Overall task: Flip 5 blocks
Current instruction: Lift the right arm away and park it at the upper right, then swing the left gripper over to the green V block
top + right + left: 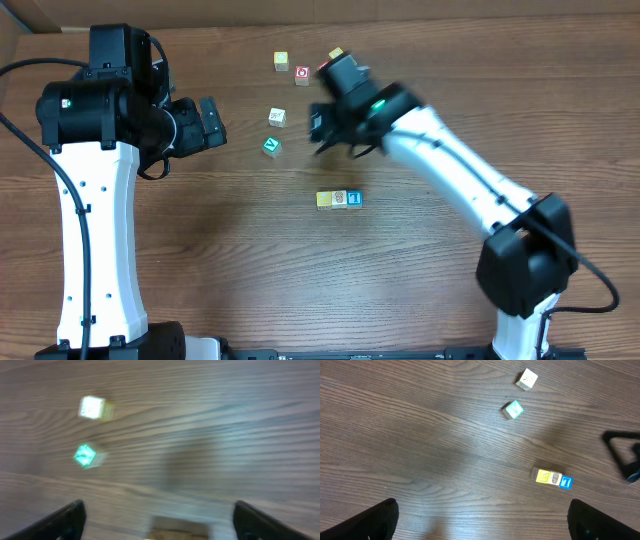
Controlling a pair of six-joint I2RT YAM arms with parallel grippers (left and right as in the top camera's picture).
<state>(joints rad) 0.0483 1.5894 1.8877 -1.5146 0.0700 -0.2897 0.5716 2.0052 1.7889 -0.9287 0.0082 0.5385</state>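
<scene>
Several small wooden blocks lie on the brown table. A white-faced block (277, 117) (526, 379) (92, 407) and a green-faced block (271, 147) (513, 409) (86, 455) sit near the middle. A row of three touching blocks (339, 199) (552, 478), yellow, cream and blue, lies nearer the front; its edge (180, 531) shows low in the blurred right wrist view. A cream block (281, 61) sits at the back. My right gripper (322, 128) (157, 512) hovers open and empty above the table, right of the white block. My left gripper (213, 122) (482, 520) is open and empty, to the left.
A red-faced cube (302, 74) lies next to the cream block at the back. Another cube (336, 54) is partly hidden behind the right wrist. One dark finger (622, 455) of the right gripper shows at the right edge of the left wrist view.
</scene>
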